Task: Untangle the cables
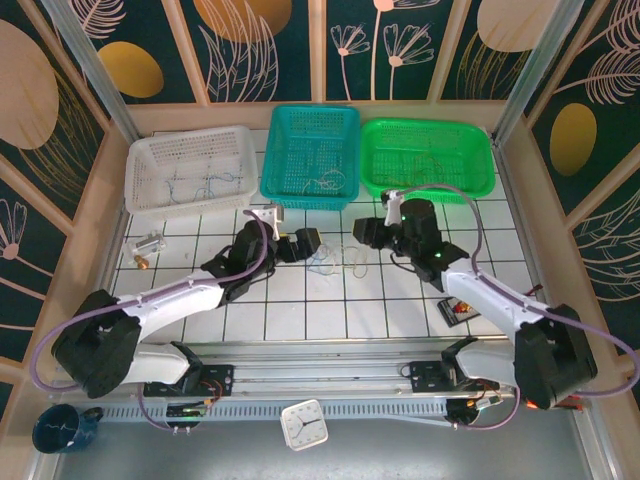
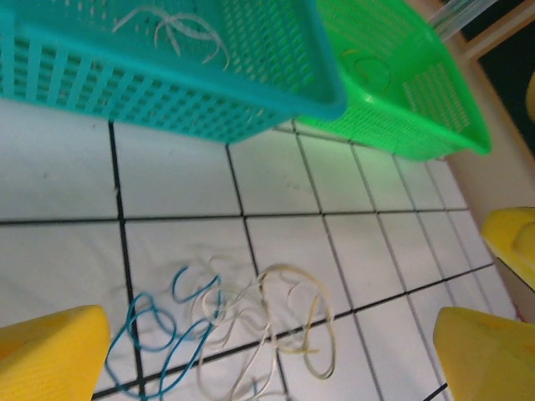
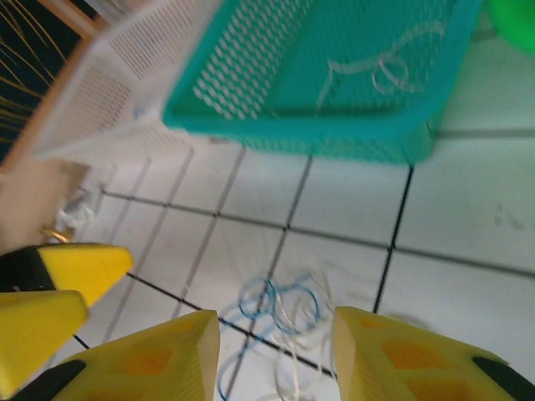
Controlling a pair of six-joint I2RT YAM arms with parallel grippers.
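Observation:
The cables lie in a small loose tangle on the white tiled table, between my two grippers. In the left wrist view I make out a blue strand, whitish strands and a yellowish loop. My left gripper is open wide just left of the tangle, with its yellow fingers on either side and nothing between them. My right gripper is open above the tangle's right side. Its yellow fingers frame the cables without holding them.
Three baskets stand along the back: white, teal and green. Whitish wires lie in the teal one and thin bluish wires in the white one. A small metal part sits at the left and a card near the right arm.

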